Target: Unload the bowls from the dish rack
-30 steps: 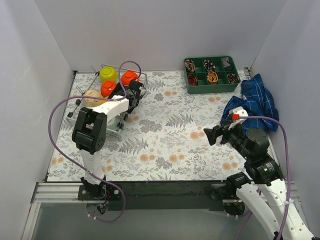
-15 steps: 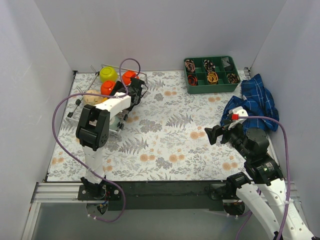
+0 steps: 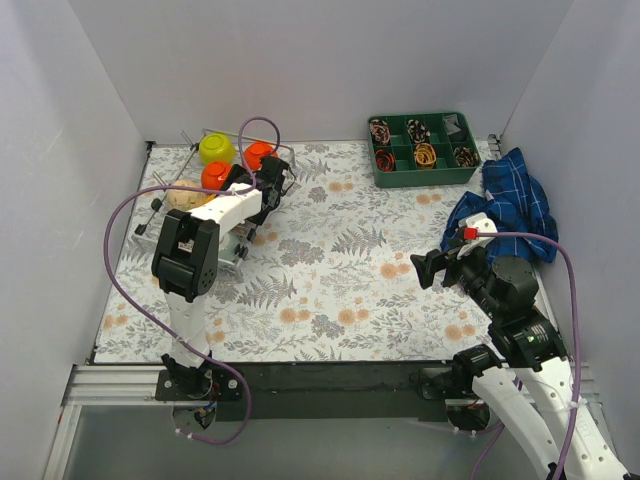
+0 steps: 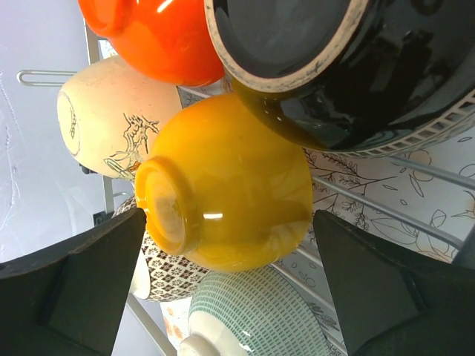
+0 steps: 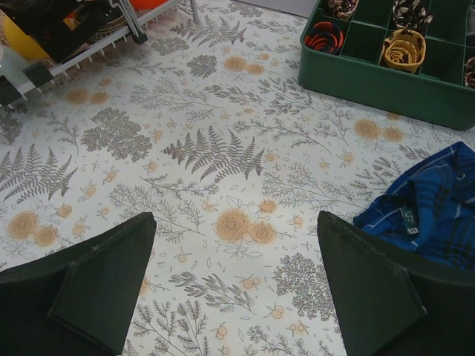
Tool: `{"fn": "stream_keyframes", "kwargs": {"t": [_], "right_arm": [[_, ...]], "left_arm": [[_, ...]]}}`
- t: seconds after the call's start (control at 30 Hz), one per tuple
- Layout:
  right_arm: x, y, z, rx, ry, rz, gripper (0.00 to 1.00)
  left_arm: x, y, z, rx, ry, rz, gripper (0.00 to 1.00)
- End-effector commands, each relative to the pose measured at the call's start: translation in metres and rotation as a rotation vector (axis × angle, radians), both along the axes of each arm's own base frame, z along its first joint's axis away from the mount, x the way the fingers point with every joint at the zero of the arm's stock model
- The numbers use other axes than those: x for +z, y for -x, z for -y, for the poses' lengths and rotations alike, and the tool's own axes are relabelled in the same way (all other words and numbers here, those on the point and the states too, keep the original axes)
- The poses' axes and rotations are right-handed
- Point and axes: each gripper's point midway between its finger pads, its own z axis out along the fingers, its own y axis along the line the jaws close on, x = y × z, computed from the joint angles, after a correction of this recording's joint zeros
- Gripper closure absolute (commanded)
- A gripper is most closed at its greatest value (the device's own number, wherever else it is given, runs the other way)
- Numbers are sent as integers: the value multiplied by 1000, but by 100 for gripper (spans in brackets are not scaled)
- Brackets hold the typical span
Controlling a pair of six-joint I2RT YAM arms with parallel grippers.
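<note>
The rack (image 3: pixel 243 240) stands at the far left of the counter (image 3: pixel 330 260), close to the back wall, with the bowls inside it. From above, a lime bowl (image 3: pixel 216 148) sits at the rack's far end. A red-orange bowl (image 3: pixel 213 175) is just in front of it and a second red-orange bowl (image 3: pixel 258 153) lies to the right. A beige bowl (image 3: pixel 180 195) is nearer the left edge. The left arm reaches over the rack and hides the other bowls in that view.

The left hand (image 4: pixel 228 219) is down among the bowls with its fingers spread wide. A yellow bowl (image 4: pixel 230 185) lies on its side between them, its foot turned toward one finger and its rim toward the other. Both fingertips are just beside the bowl, and whether they touch it cannot be told. A dark bowl (image 4: pixel 334 67) leans against the yellow bowl's upper side. A patterned bowl (image 4: pixel 167 271) and a striped bowl (image 4: pixel 252 319) lie below it on the wires.

The right hand (image 5: pixel 236 219) hangs over bare counter at the right, well apart from the rack, its fingers wide apart and holding nothing. A green tray (image 5: pixel 371 70) sits at the far right of the counter. A blue cloth (image 5: pixel 423 215) lies crumpled in front of the tray, near the right hand.
</note>
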Motion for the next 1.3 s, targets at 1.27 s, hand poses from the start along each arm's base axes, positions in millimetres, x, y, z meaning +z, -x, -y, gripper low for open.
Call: {"fn": "stream_keyframes", "kwargs": {"t": [1.27], "right_arm": [[36, 1, 6, -8, 14, 110, 1]], "left_arm": [[-68, 21, 23, 2, 171, -116, 2]]}}
